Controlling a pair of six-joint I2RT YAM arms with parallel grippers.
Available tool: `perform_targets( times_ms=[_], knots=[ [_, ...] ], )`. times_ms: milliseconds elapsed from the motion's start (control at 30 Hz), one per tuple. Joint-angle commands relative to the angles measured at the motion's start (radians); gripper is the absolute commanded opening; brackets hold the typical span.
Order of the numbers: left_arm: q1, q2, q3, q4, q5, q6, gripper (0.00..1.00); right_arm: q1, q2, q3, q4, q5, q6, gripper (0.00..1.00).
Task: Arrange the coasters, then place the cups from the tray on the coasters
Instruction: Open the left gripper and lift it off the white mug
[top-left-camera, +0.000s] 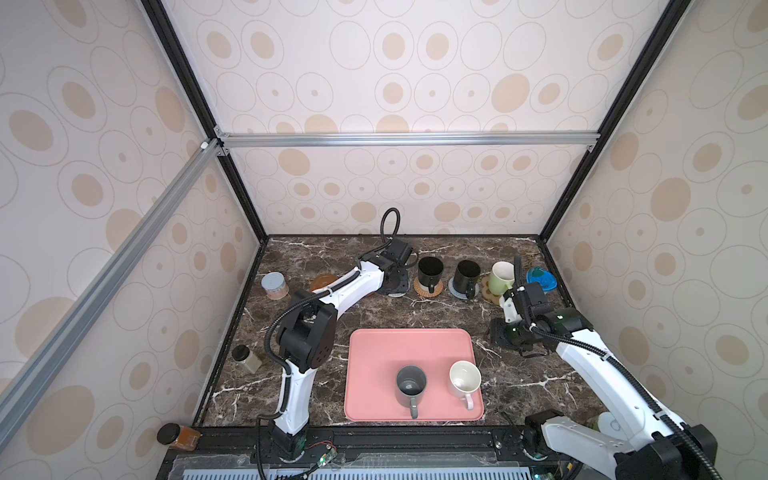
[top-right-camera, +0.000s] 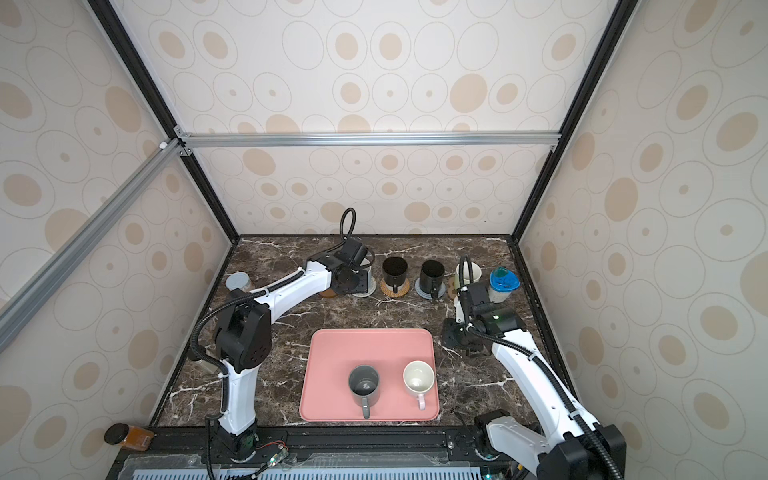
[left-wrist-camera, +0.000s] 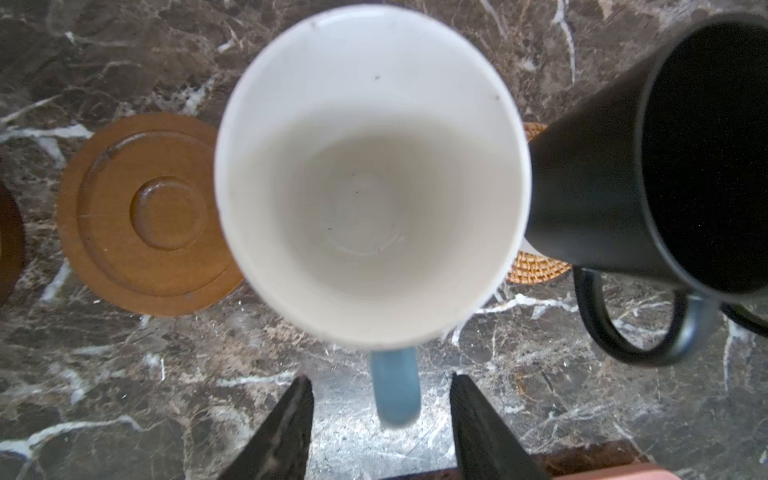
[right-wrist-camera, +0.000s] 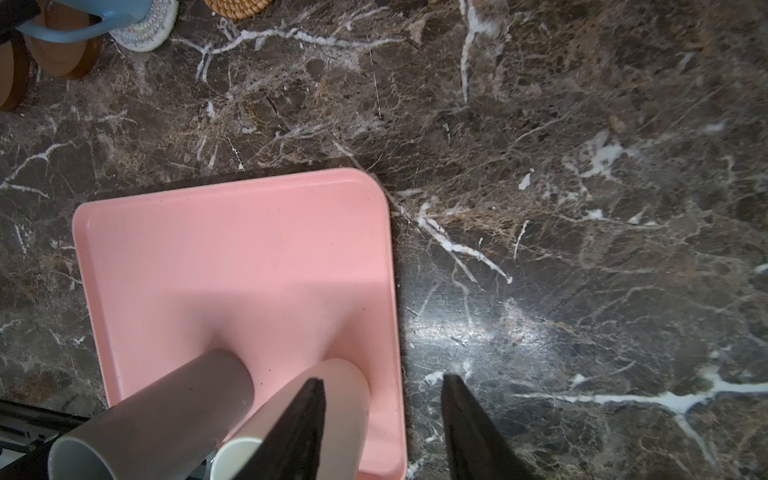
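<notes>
1. Release step, I judge: white ceramic mug with blue handle (left-wrist-camera: 370, 178) is sitting on round cream woven coaster (right-wrist-camera: 145, 33), far row.
2. Left gripper (left-wrist-camera: 380, 378) is standing with jaws apart either side of that handle, gripping nothing.
3. Left arm is stretching far, wrist pointing down.
4. Right gripper (right-wrist-camera: 383, 378) is hovering part-open and empty at the right edge of the flat pink rectangular tray (top-left-camera: 374, 345).
5. Next move calls for lifting straight clear of the handle, then fetching the tall grey mug (top-left-camera: 410, 384) for the free brown wooden disc coaster (left-wrist-camera: 145, 216).

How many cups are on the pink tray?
2. The grey cup stands near the middle front of the tray; the white cup is beside it, at the right edge.
</notes>
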Motion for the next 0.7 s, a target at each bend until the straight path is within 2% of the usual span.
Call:
perform_targets(
  times_ms=[0, 367, 667],
  knots=[
    [-0.026, -0.087, -0.047, 0.016, -0.017, -0.015, 0.56, 0.005, -0.009, 0.001, -0.018, 0.013, -0.010, 0.50],
    [-0.096, -0.282, -0.166, -0.032, -0.048, -0.046, 0.58, 0.004, 0.017, 0.018, -0.014, 0.004, -0.028, 0.50],
    [-0.231, -0.508, -0.256, -0.152, -0.087, -0.128, 0.59, 0.004, 0.033, 0.026, 0.005, 0.009, -0.056, 0.50]
  ],
)
